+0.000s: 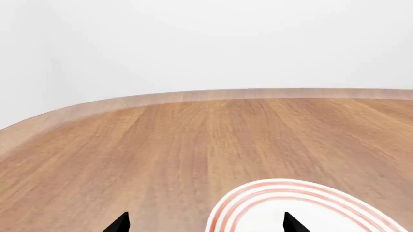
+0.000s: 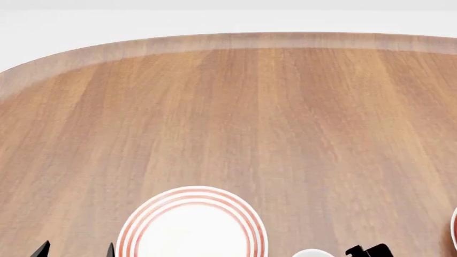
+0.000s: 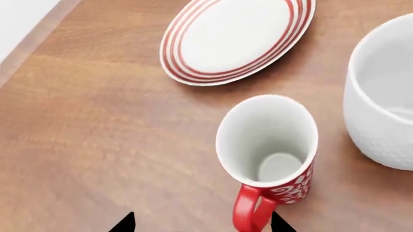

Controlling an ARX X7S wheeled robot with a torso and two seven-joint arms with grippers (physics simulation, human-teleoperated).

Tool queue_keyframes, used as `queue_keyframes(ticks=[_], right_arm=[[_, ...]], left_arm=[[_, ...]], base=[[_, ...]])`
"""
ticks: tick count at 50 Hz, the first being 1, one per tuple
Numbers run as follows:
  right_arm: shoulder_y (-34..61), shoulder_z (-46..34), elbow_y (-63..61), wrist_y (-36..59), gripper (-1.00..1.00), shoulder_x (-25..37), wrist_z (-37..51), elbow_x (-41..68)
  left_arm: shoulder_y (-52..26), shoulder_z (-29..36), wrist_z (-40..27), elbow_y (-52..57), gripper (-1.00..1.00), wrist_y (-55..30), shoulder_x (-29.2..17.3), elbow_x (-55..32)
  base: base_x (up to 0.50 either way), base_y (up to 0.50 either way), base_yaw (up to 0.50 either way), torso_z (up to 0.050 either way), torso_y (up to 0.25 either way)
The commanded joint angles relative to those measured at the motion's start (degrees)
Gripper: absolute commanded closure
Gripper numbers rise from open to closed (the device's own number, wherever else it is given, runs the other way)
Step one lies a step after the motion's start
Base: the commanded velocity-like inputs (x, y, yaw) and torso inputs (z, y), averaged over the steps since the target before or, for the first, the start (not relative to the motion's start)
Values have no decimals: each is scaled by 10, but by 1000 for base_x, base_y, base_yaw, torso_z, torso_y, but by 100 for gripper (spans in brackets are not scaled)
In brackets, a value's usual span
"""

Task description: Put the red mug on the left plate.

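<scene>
The red mug (image 3: 268, 145) stands upright on the wooden table, white inside, with white scrollwork on its side. Its red handle (image 3: 252, 210) points toward my right gripper (image 3: 201, 223), which is open; the handle lies between the fingertips, close to one of them. A red-ringed plate (image 3: 239, 38) lies just beyond the mug; I cannot tell which of the two it is. The left plate (image 2: 192, 227) lies at the near edge of the head view and shows in the left wrist view (image 1: 310, 205). My left gripper (image 1: 206, 224) is open and empty, low over that plate's edge (image 2: 76, 250).
A larger plain white mug (image 3: 380, 92) stands close beside the red mug. A white mug rim (image 2: 314, 253) shows at the bottom of the head view, next to my right gripper's black body (image 2: 367, 250). A second plate's edge (image 2: 454, 230) peeks in at far right. The table's rounded edge (image 2: 236, 40) runs along the back.
</scene>
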Motion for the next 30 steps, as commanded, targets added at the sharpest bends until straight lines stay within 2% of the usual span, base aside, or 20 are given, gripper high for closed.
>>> queue_keyframes(ticks=[1, 30], right_arm=[[-2, -1, 25, -37, -100, 4, 3, 12], [23, -7, 89, -87, -100, 17, 4, 17]], left_arm=[[-1, 3, -2, -3, -100, 3, -2, -2], [-2, 10, -9, -3, -100, 4, -7, -6]], base=[[0, 0, 0, 0, 0], [0, 0, 0, 0, 0]])
